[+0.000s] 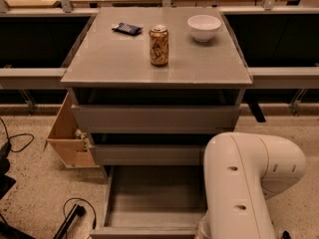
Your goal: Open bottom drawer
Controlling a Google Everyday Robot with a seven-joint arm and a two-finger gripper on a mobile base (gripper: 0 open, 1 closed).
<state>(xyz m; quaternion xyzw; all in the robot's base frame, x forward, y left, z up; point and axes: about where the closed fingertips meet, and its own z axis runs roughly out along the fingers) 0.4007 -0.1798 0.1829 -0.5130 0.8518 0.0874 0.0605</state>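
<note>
Since the gripper is out of view, somewhere below or behind the big white arm (244, 183) at bottom right, I can't tell whether it's open, shut or holding anything. The bottom drawer (149, 198) sits lowest in the grey cabinet (154, 66), already pulled well out toward the camera, its front edge at the bottom of the view, w/ the arm overlapping its right end. Its long axis runs left-right and its travel is front-back, so any further pull would go straight toward the robot; the drawer front prob. lies just left of wherever the gripper is. Judging by how much tray shows, the task looks about done. Tray: nothing in the part that shows; the right side is hidden by the arm. The middle drawer (149, 155) and top drawer (154, 118) look shut. On the cabinet top are a can (159, 45), a white bowl (204, 27) and a dark packet (127, 29), all apart. A wooden box (67, 133) stands at the cabinet's left side, contents unclear.
</note>
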